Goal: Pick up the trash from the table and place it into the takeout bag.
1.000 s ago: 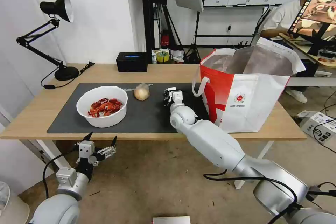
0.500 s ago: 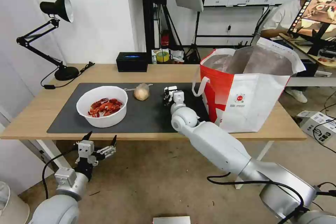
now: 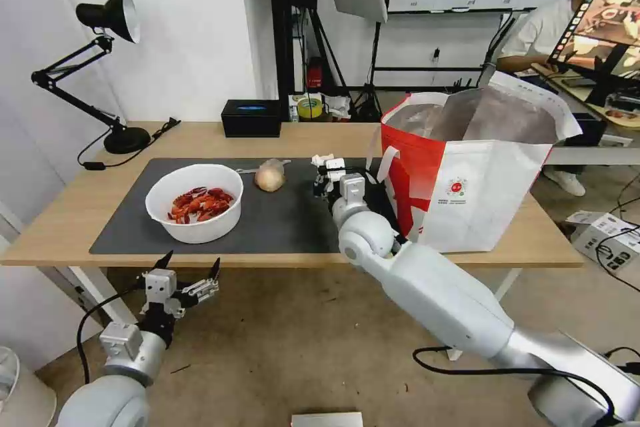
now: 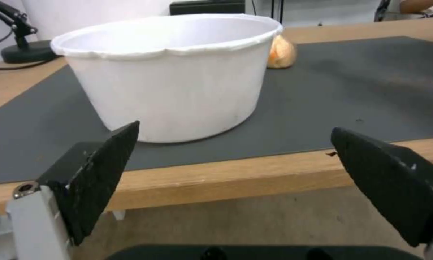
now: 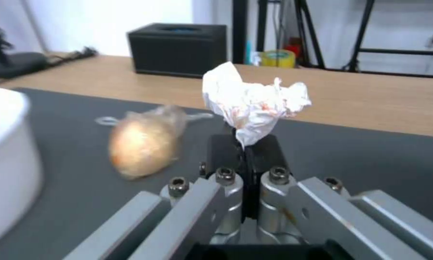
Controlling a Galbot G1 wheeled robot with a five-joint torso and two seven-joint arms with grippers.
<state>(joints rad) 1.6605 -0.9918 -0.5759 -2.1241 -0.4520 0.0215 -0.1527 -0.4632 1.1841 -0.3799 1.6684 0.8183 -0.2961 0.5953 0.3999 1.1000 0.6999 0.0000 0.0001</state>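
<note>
Centre frame, the right gripper (image 3: 327, 173) is clenched on the crumpled tissue (image 5: 252, 101), just left of the takeout bag (image 3: 480, 180). It should lift above the rim before letting go. The left gripper (image 3: 180, 273) hangs spread wide at lower left.

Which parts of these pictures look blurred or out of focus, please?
Right wrist view: the tissue held in the right gripper is fairly sharp, the bun and bowl are soft. Left wrist view: the bowl is clear, the left gripper fingers slightly soft. Head view: sharp throughout.
</note>
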